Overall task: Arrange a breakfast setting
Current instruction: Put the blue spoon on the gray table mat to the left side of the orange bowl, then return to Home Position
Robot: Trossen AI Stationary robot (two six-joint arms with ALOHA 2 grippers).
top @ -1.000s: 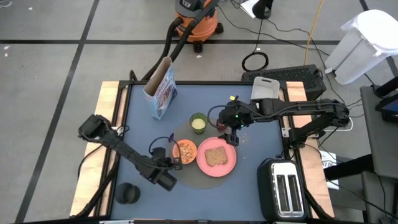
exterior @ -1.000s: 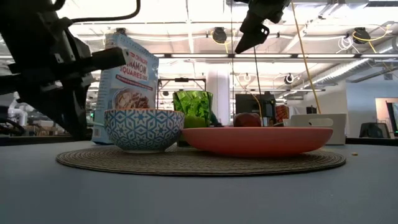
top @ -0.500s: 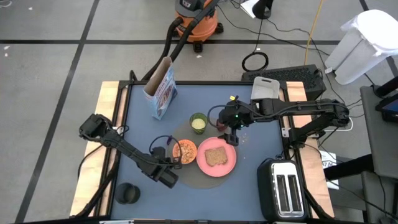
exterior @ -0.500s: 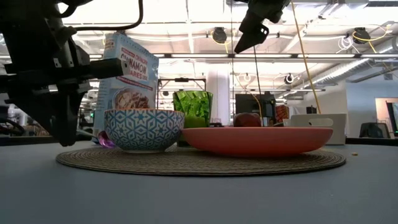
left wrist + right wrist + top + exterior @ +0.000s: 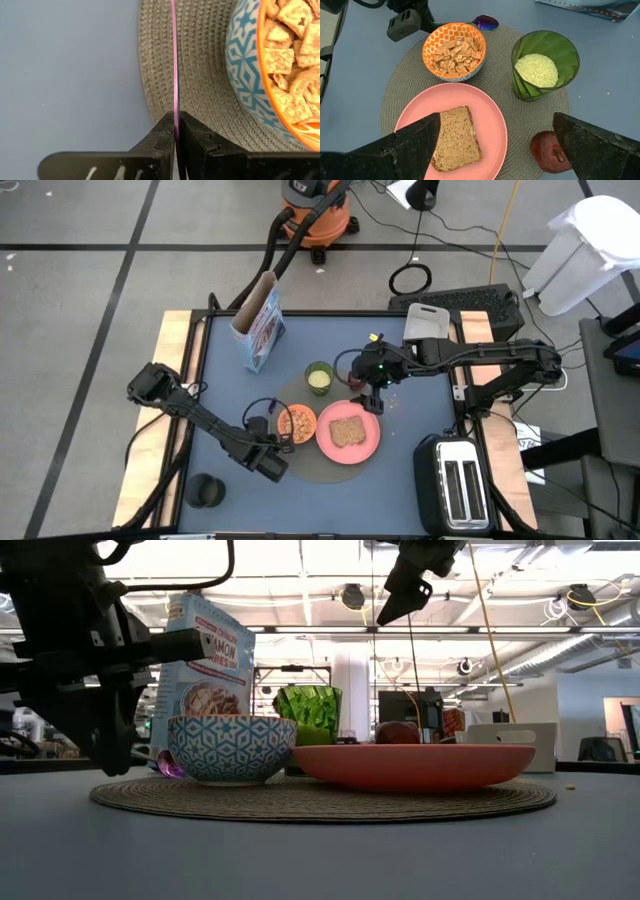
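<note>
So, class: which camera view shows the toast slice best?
The right wrist view: the toast slice lies whole and close on the pink plate. The high view shows it small; the low view hides it behind the plate's rim; the left wrist view misses it.

In my left wrist view the spoon (image 5: 173, 60) shows only as a thin pink edge between my fingertips (image 5: 165, 131), its bowl out of frame. The orange bowl (image 5: 270, 75) is cropped. The fruit (image 5: 398, 731) hides behind the plate (image 5: 415, 764).

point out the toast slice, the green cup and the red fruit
brown toast slice (image 5: 456, 138), right wrist view, middle of the crumb
green plastic cup (image 5: 566, 55), right wrist view, inner wall
dark-red round fruit (image 5: 547, 151), right wrist view, top skin
</note>
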